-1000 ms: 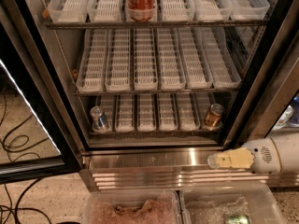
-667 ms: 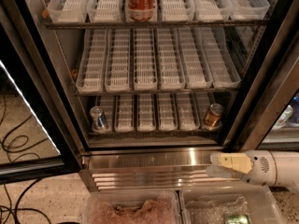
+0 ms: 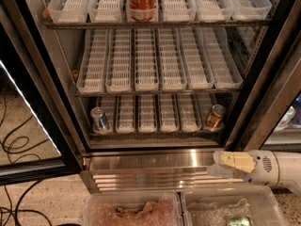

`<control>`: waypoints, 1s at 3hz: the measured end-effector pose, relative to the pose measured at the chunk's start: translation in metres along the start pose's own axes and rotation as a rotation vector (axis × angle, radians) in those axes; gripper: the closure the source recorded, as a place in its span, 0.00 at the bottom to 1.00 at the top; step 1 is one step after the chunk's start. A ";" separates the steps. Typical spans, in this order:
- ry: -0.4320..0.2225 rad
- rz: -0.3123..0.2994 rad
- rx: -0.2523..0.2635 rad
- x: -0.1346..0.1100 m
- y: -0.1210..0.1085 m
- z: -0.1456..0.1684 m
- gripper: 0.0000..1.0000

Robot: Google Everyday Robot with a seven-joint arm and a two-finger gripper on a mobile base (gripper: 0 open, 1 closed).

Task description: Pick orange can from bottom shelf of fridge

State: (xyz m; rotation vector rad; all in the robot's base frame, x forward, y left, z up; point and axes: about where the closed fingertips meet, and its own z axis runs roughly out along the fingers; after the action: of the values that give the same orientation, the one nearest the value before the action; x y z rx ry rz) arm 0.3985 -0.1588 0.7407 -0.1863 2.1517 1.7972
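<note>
The orange can (image 3: 215, 117) stands at the right end of the bottom shelf (image 3: 155, 132) of the open fridge (image 3: 155, 65). It is a small shiny copper-orange can with a silver top. My gripper (image 3: 220, 165) reaches in from the right, low in front of the fridge's ribbed steel base (image 3: 150, 167). It is below the orange can and outside the fridge, apart from the can.
A blue-and-silver can (image 3: 99, 120) stands at the left end of the bottom shelf. A red cola can (image 3: 141, 2) stands on the top shelf. Black door frames (image 3: 270, 74) flank the opening. Two clear bins (image 3: 134, 212) sit below. Cables (image 3: 16, 145) lie on the floor at left.
My gripper and arm have turned slightly, almost in place, in front of the steel base. The cans have not moved.
</note>
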 end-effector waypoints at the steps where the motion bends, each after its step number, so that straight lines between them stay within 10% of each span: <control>1: -0.054 -0.039 0.059 0.000 -0.002 0.007 0.00; 3: -0.147 -0.207 0.149 0.043 0.015 0.058 0.00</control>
State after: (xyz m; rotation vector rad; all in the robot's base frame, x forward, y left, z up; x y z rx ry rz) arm 0.3631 -0.0949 0.7321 -0.2248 2.0686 1.4839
